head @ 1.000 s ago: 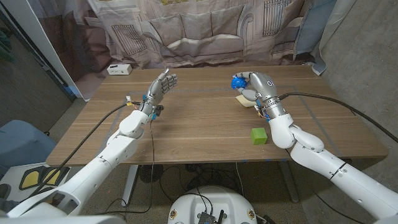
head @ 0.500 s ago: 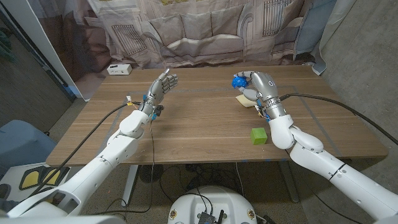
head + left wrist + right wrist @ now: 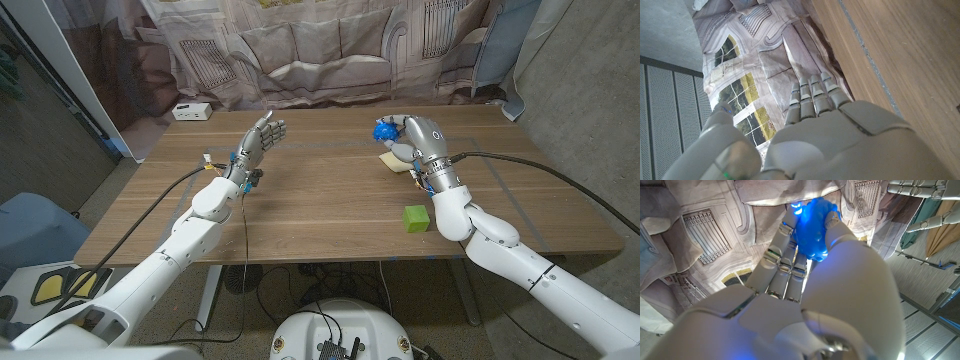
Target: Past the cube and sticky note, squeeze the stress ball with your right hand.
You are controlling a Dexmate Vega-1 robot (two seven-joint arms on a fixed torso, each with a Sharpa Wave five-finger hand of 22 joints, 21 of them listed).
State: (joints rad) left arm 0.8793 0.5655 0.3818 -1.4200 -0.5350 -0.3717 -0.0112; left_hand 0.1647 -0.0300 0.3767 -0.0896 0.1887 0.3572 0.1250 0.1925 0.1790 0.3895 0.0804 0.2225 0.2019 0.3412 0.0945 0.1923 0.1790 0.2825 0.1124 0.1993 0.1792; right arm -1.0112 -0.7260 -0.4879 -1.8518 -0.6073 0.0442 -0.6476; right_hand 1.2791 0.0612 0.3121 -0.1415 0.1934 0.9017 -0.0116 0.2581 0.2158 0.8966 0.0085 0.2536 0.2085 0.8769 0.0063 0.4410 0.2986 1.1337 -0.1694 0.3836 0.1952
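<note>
The right hand (image 3: 415, 138) holds the blue ball (image 3: 383, 131), with its fingers (image 3: 785, 255) curled around it, above the far part of the bench (image 3: 320, 215). The hand covers only a small part of the ball, so most of it shows in the head view. The yellow note (image 3: 393, 163) lies on the bench just under this hand, partly hidden by it. The green cube (image 3: 416, 218) stands nearer to the robot than the note, close to the right forearm and well apart from the ball. The left hand (image 3: 259, 141) is raised to the left of the ball, fingers (image 3: 812, 97) spread and straight, holding nothing. Between the two hands the wood is bare. A white box (image 3: 190, 111) sits at the far left edge of the bench, beyond the left hand.
</note>
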